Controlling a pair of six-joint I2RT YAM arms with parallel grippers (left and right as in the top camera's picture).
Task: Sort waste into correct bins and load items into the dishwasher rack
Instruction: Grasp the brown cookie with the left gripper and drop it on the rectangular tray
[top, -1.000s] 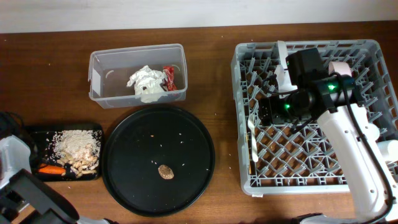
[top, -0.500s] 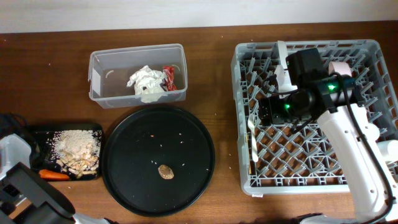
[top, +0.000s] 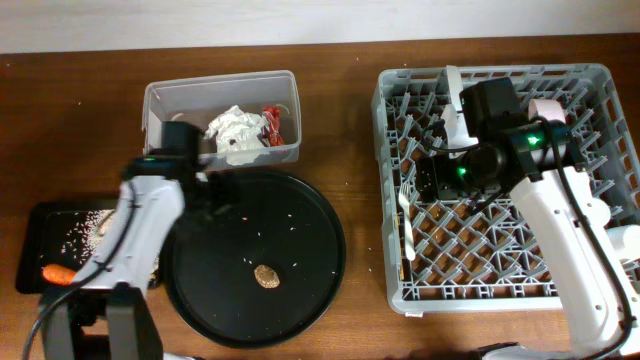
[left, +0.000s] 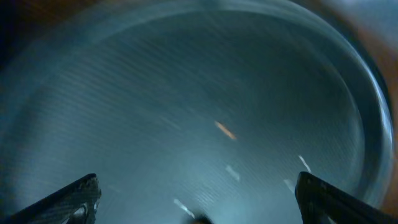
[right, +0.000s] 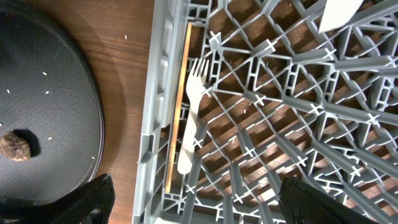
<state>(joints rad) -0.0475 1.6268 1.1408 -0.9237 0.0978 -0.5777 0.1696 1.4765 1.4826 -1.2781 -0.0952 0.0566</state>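
Overhead, your left gripper (top: 222, 186) gaping empty over the round black tray's (top: 312, 215) upper-left rim, brown lump (top: 265, 275) lower centre with bare tray all round, your right gripper (top: 428, 182) spread open above the rack's (top: 500, 295) left edge, white fork (top: 405, 212) lying along it.

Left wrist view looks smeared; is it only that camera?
Left wrist: heavily blurred with a blue cast, only the round black tray and streaked crumbs readable; right wrist: sharp, white fork crisp; overhead: sharp except for the motion-blurred left arm and gripper, evenly lit.
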